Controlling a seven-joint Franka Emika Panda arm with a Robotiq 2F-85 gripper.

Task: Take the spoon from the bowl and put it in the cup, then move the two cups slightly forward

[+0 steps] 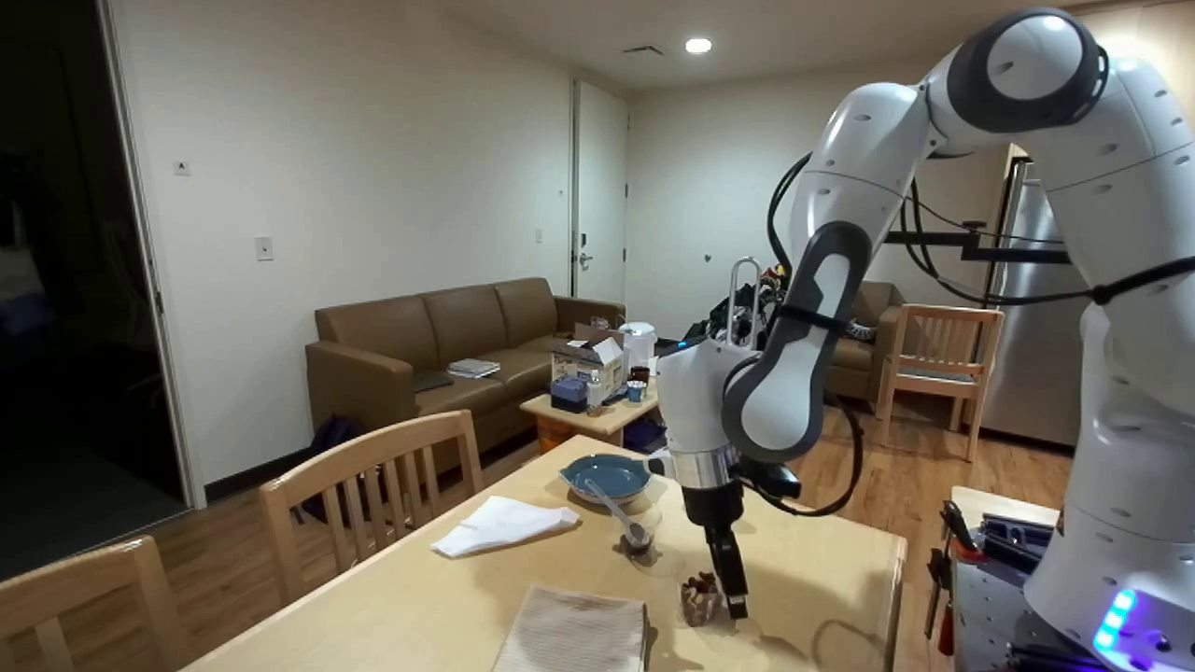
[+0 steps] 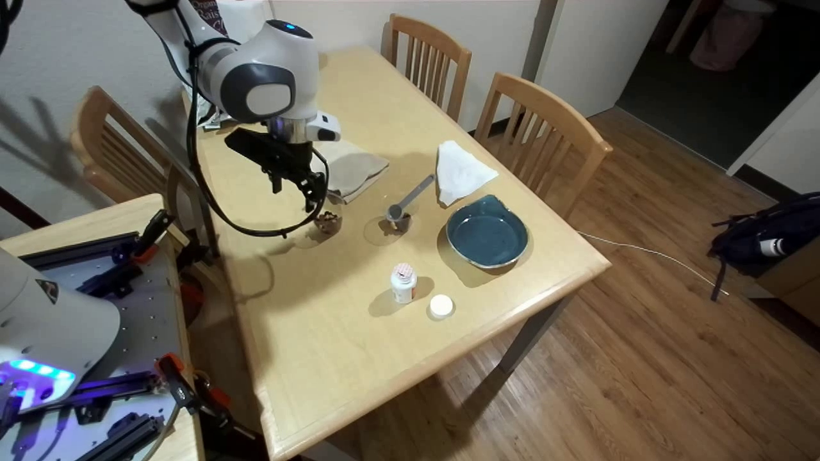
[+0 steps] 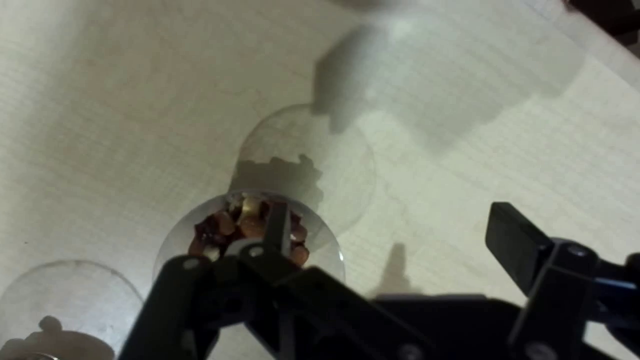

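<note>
The wide blue-teal bowl (image 1: 611, 474) (image 2: 488, 235) stands on the table with nothing seen in it. Two small clear cups hold dark bits. The grey spoon (image 1: 611, 507) (image 2: 415, 194) slants at one cup (image 1: 640, 551) (image 2: 403, 224), its scoop end at that cup and its handle sticking out. The other cup (image 1: 700, 611) (image 2: 328, 224), with brown nuts or raisins, also shows in the wrist view (image 3: 326, 245). My gripper (image 3: 392, 232) is open and empty; it points down beside this cup in an exterior view (image 1: 733, 602). In the wrist view, one finger overlaps the cup, the other is over bare table.
A white napkin (image 1: 504, 525) (image 2: 462, 171) lies near the bowl. A folded beige cloth (image 1: 574, 630) (image 2: 351, 168) lies near the nut cup. A white bottle (image 2: 403, 285) and a white cap (image 2: 441, 307) stand near the bowl. Chairs (image 1: 373, 485) line the table.
</note>
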